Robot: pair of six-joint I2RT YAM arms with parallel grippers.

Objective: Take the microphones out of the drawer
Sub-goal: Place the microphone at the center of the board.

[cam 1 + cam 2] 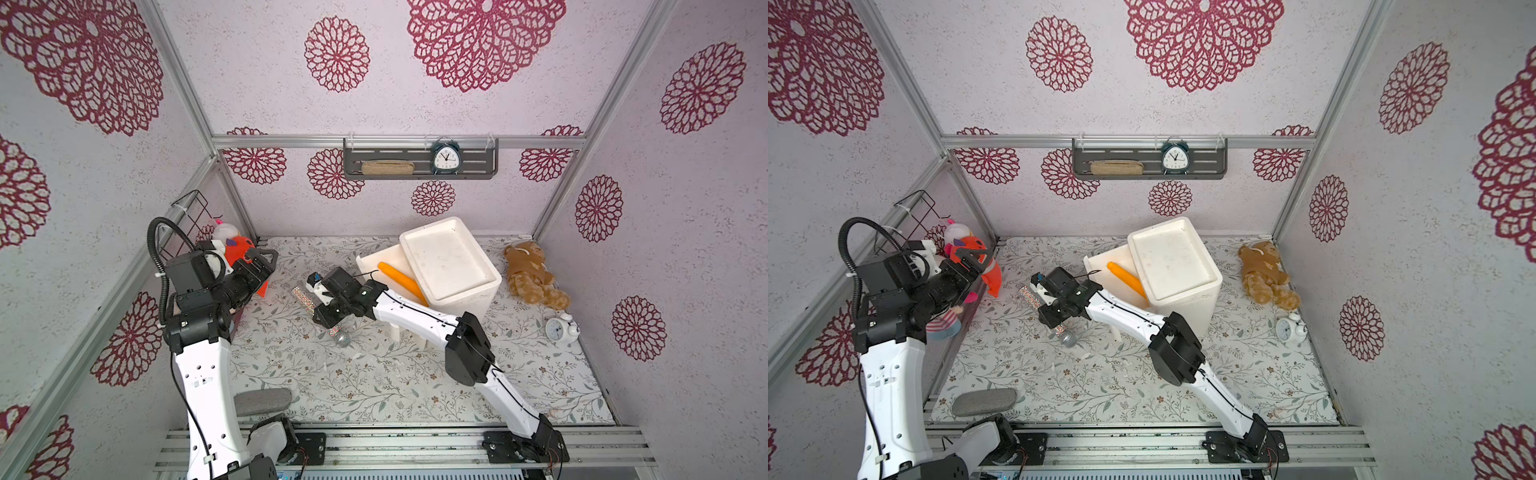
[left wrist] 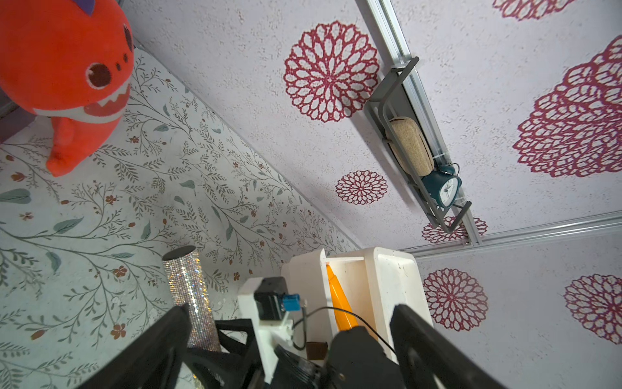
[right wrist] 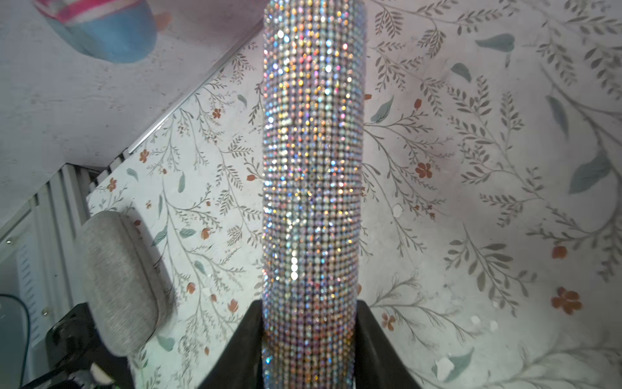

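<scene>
Although the drawer (image 1: 365, 266) stands pulled out of the white cabinet (image 1: 449, 257), the microphone (image 1: 302, 300) is not in it. It is out over the flowered table mat (image 1: 374, 374), just beside the drawer's front, lying at a slant with its round head toward the near edge. I cannot tell whether the head touches the mat. The right gripper (image 3: 308, 336) has the glittery handle clamped between its two black fingers, which press it from both sides. An orange stick (image 1: 401, 278) lies in the drawer. Over by the left wall, the left gripper (image 2: 291, 310) is spread wide with nothing in it, close to an orange plush toy (image 2: 67, 67).
</scene>
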